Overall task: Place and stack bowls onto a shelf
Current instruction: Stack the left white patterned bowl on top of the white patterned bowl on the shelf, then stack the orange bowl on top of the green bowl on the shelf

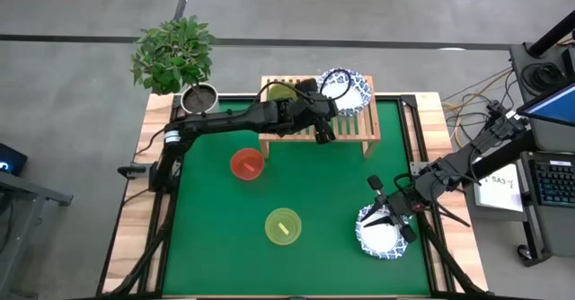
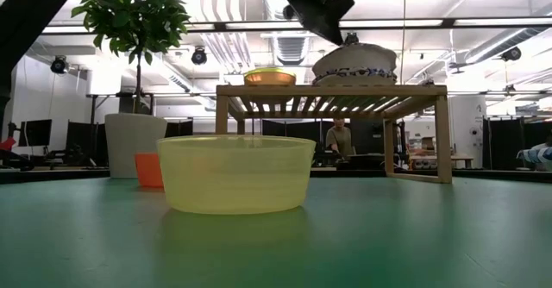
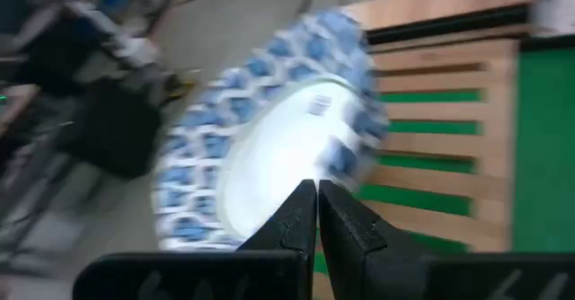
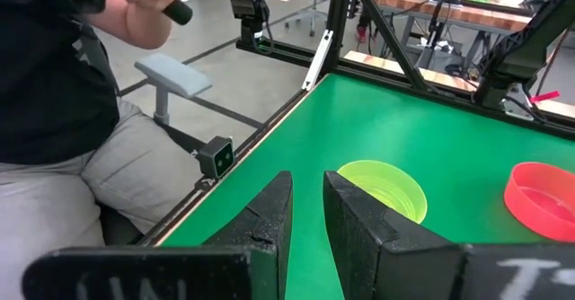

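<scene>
Over the low light-wood slatted shelf [image 1: 350, 131], the left gripper [image 3: 316, 212] hangs pinched shut, empty, beside the stacked blue-rimmed white bowls [image 1: 346, 90]; right gripper [image 4: 307, 219] slightly parted, empty

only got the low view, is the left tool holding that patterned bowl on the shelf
Observer: No. The left wrist view shows the left tool shut on nothing, with the patterned bowl lying just beyond it.
Operator: where's the right arm, can't see it at all
Observer: The high view shows the right tool over a second patterned bowl, which sits on the green mat near the right arm's base.
</scene>
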Controlling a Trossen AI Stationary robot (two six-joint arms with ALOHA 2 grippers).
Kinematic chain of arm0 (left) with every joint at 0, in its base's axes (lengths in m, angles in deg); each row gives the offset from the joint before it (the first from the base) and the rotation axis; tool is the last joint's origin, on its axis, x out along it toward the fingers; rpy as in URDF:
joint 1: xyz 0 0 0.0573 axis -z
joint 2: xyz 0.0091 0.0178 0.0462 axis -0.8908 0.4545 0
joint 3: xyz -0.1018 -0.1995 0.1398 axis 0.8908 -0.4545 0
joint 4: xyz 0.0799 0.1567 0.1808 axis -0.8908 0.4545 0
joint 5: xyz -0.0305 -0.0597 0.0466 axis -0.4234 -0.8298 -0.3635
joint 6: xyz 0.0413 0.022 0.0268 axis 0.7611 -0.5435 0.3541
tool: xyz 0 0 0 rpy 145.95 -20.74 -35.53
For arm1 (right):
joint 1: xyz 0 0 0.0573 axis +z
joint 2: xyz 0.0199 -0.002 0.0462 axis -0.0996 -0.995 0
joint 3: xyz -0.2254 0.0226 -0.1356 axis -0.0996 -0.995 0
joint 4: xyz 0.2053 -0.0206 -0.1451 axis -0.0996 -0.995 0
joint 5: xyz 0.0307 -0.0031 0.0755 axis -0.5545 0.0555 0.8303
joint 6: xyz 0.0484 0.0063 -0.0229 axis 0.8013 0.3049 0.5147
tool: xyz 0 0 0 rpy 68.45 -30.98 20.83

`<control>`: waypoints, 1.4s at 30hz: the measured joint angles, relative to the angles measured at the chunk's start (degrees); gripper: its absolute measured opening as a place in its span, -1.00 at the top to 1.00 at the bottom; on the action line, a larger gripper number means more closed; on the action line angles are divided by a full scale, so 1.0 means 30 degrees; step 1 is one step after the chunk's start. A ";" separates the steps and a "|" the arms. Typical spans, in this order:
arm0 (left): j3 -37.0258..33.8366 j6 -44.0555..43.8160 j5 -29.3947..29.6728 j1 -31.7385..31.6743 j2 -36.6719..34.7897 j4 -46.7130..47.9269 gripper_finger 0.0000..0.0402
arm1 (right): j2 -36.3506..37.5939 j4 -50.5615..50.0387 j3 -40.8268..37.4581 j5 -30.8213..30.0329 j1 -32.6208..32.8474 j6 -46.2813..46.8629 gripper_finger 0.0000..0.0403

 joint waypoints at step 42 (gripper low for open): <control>0.2674 -0.3921 -0.1221 0.4413 0.0286 0.6239 1.00 | 0.0812 -0.0146 0.0000 -0.3903 -0.0006 -0.1073 0.79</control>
